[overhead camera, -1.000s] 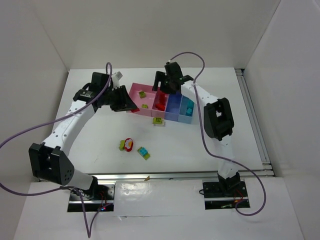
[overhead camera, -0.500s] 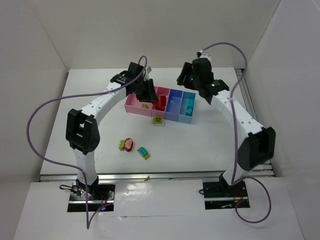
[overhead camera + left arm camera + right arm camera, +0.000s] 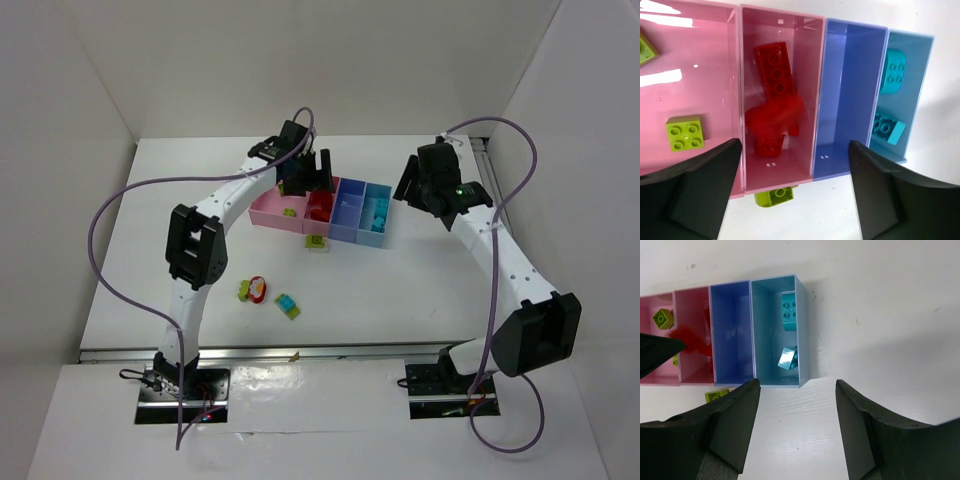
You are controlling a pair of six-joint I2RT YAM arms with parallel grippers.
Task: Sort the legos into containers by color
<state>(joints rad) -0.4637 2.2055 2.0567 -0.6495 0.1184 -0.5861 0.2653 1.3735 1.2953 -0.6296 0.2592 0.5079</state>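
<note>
The containers [image 3: 346, 212] form a row of two pink, one blue and one light blue bin. My left gripper [image 3: 795, 150] hangs open above the second pink bin [image 3: 782, 167], where a blurred red lego [image 3: 776, 112] is in the air over other red legos [image 3: 772, 67]. Green legos [image 3: 685, 132] lie in the first pink bin [image 3: 705, 75]. The blue bin [image 3: 850, 90] holds nothing. Teal legos [image 3: 788, 307] lie in the light blue bin [image 3: 802, 330]. My right gripper [image 3: 797, 390] is open and empty over the table, just to the right of that bin.
A green lego [image 3: 317, 242] lies on the table against the bins' front wall. Nearer the arms lie a green and red pair [image 3: 252, 290] and a teal and green pair [image 3: 288, 305]. White walls enclose the table on three sides.
My left gripper moved right from the first pink bin to the second and opened, letting go of a red lego. My right arm swung right, away from the bins.
</note>
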